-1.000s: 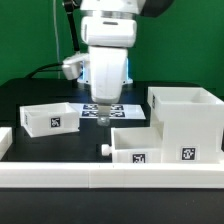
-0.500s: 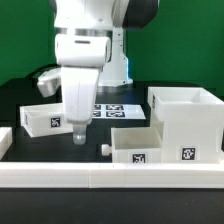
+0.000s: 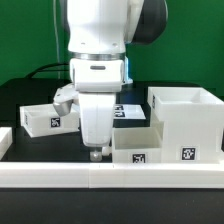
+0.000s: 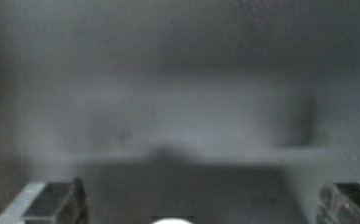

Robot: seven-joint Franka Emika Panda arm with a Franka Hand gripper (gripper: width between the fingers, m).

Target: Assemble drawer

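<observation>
Three white drawer parts sit on the black table (image 3: 20, 95). The housing (image 3: 186, 120) stands at the exterior view's right. One tray (image 3: 140, 148) lies just beside it, close behind the front rail (image 3: 50, 178). A second tray (image 3: 45, 118) rests well apart at the exterior view's left.

The gripper (image 3: 97, 152) hangs low at the near tray's left end, and whether it touches the end wall cannot be told. From the jaws, that tray lies toward the exterior view's right. Its long axis runs across the view toward the housing.

The blurred wrist view shows the two fingers (image 4: 44, 200) set wide apart with nothing held. A small pale blob (image 4: 168, 220) shows in the gap, too soft to name, though it may be a knob on the tray's end.

The arm hides most of the marker board (image 3: 130, 108) behind it.

The coming move likely turns on this end-on line-up: a grasp or push here would carry the tray along its own length, rightward toward the housing.
</observation>
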